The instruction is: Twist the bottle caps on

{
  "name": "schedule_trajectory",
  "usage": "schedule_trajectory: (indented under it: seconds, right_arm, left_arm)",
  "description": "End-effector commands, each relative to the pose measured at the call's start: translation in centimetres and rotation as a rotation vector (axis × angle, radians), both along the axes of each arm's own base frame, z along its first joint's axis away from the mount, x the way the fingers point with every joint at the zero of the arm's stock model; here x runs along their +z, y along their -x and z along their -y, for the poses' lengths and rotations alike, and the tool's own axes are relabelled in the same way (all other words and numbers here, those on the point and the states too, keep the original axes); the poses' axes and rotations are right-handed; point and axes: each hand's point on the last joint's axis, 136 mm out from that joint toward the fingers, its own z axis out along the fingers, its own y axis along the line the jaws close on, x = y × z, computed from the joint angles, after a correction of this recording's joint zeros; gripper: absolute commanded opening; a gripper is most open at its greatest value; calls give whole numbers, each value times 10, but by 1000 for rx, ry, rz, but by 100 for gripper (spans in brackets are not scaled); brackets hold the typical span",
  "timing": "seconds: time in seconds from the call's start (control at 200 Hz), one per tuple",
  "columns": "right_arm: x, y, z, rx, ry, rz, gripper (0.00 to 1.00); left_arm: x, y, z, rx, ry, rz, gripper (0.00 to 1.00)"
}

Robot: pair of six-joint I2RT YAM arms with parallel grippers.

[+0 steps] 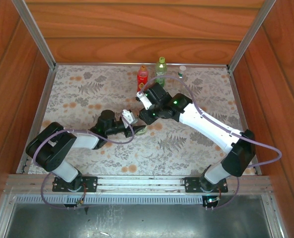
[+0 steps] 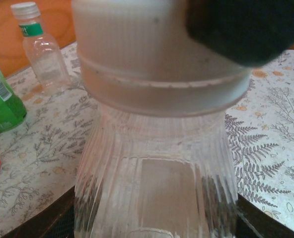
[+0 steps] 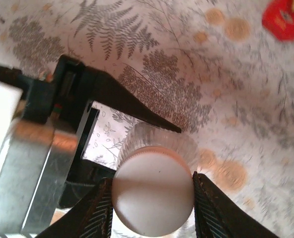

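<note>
A clear ribbed bottle [image 2: 154, 183] stands close up in the left wrist view, a white cap [image 2: 152, 59] on its neck. My left gripper [image 2: 154, 223] is shut on the bottle's body, its dark fingers at both lower corners. From above, my right gripper [image 3: 153, 208] is shut on that white cap [image 3: 153, 196], one ridged pad on each side. In the top view both grippers, left [image 1: 134, 130] and right [image 1: 143, 121], meet at this bottle [image 1: 140, 130] mid-table.
At the back edge stand a red bottle [image 1: 143, 77], a green bottle [image 1: 160, 67] and a clear green-labelled bottle [image 1: 182, 72] with a white cap [image 2: 25, 10]. Wooden walls and metal rails bound the flowered cloth [image 1: 77, 99].
</note>
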Motion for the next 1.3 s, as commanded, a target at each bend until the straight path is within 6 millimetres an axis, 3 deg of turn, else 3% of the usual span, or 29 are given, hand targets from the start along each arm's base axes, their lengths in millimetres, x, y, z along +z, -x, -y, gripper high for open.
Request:
schedule_trajectory:
  seconds: [0.0, 0.11, 0.24, 0.35, 0.525, 0.755, 0.984, 1.294]
  right_arm:
    - [-19, 16, 13, -212, 44, -180, 12]
    - [-4, 18, 10, -68, 38, -108, 33]
    - [15, 34, 7, 263, 25, 48, 68]
    - [24, 41, 20, 435, 71, 197, 80]
    - [28, 62, 26, 797, 130, 363, 81]
    - [21, 65, 18, 1156, 223, 503, 78]
    - [14, 55, 1, 1239, 243, 525, 72]
    - [5, 61, -7, 1262, 219, 464, 60]
  left_arm:
    - [20, -9, 1, 34, 28, 76, 55]
    - [13, -3, -3, 27, 2, 78, 55]
    - [7, 6, -6, -3, -27, 100, 56]
    - [0, 14, -12, -18, -75, 132, 55]
    - [-11, 26, -20, -47, -165, 187, 56]
    - [-18, 36, -22, -81, -225, 217, 56]
    - [-18, 40, -20, -100, -227, 220, 56]
    - [-17, 41, -21, -94, -226, 221, 56]
